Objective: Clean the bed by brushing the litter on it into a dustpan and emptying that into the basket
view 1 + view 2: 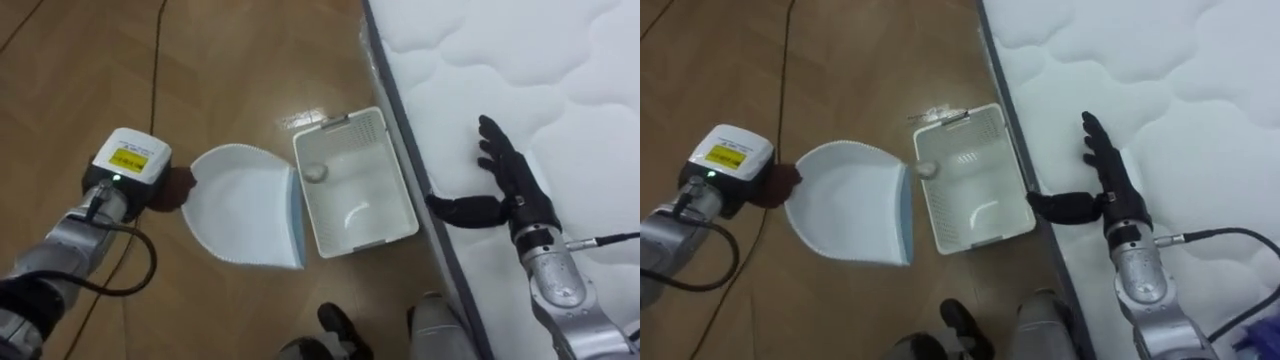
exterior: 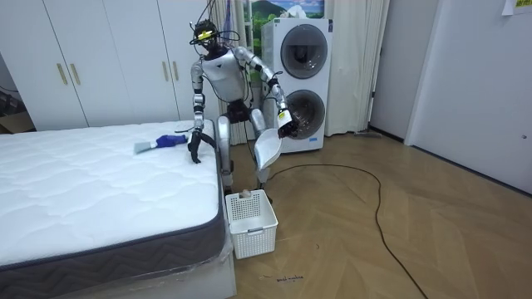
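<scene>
Fingers [image 1: 497, 155] straight — quilted white bed [image 1: 560, 60] (dark-edged)

Home bedrm: bed [image 2: 83, 191], wardrobes [image 2: 108, 58], stacked washer+dryer [image 2: 299, 87], wood flr [image 2: 432, 232].

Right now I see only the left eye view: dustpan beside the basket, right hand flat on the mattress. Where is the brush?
Observer: The brush lies on the mattress, close beside your right hand, on the room view's left of it.
Operator: How high is the dustpan?
Observer: Your left hand holds the dustpan tilted, well above the basket.
Operator: What's behind me?
Observer: Two stacked washing machines.
</scene>
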Motion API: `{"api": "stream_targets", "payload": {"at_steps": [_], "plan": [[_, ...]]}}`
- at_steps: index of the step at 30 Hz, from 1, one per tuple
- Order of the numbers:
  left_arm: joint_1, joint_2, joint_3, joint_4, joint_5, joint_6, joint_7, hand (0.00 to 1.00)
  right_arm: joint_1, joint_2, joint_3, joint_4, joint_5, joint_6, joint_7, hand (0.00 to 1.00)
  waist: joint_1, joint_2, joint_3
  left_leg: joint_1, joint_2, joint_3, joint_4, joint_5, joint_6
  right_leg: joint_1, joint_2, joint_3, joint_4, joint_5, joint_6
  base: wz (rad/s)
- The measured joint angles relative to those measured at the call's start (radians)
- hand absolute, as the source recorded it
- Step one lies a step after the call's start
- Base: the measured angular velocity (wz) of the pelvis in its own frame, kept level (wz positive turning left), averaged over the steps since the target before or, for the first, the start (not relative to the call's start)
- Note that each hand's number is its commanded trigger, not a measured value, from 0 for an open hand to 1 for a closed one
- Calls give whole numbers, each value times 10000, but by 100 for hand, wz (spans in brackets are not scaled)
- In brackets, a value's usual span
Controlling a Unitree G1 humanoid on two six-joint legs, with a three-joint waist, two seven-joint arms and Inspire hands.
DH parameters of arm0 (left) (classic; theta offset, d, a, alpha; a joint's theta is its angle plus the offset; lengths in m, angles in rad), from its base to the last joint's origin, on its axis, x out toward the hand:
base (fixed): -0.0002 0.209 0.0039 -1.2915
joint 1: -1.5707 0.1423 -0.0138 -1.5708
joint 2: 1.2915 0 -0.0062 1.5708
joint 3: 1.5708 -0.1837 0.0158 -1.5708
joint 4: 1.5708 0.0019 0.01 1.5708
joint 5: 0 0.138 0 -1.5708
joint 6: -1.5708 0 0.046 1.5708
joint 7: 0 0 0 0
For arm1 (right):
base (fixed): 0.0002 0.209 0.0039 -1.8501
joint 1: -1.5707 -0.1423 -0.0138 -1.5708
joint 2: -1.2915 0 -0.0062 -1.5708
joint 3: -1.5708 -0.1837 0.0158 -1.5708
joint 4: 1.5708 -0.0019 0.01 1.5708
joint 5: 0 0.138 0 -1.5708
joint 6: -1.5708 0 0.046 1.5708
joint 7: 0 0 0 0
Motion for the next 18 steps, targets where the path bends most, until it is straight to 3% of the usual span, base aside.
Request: {"api": "stream_targets", "payload": {"at_steps": [2, 4, 6, 8, 12, 18], "plan": [[-336, 115, 0, 88, 1, 0, -43, 100, -98, -18, -77, 3, -24, -16, -4, 0, -28, 57, -10, 1, 0, 163, -2, -7, -5, -96, -63, 24, 80, -21, -18, -7], [-650, 428, -1, 108, -6, 0, -42, 100, -190, -71, -109, 8, -54, -24, 7, 0, -23, 72, -7, 2, 35, 315, -9, -8, -6, -189, -61, 93, 110, -31, -27, -15], [-833, 1016, -38, 182, -37, 12, -42, 100, -192, -126, -93, -20, -24, -30, 114, 0, -27, 84, -10, 152, 111, 638, -81, -9, -9, -203, 20, 309, 100, -32, -30, -21], [-863, 1305, -185, 296, -46, 144, -44, 100, -193, -147, -80, -19, 3, -31, 121, 0, -37, 129, -11, 383, 97, 859, -225, -8, -12, -133, 23, 433, 88, -46, -55, -19], [-862, 1505, -201, 742, -169, 204, -86, 100, -210, -171, -80, -94, -4, -58, 121, 0, -42, 404, -5, 625, 82, 1109, -341, 16, -52, -75, 3, 583, 87, -90, -124, -12], [-888, 1504, -251, 1095, -747, 204, -174, 100, -193, -240, 13, -65, 123, -60, 122, 0, -48, 462, -10, 875, 80, 1139, -501, 66, -131, 15, 109, 749, 3, -98, -137, -8]]}}
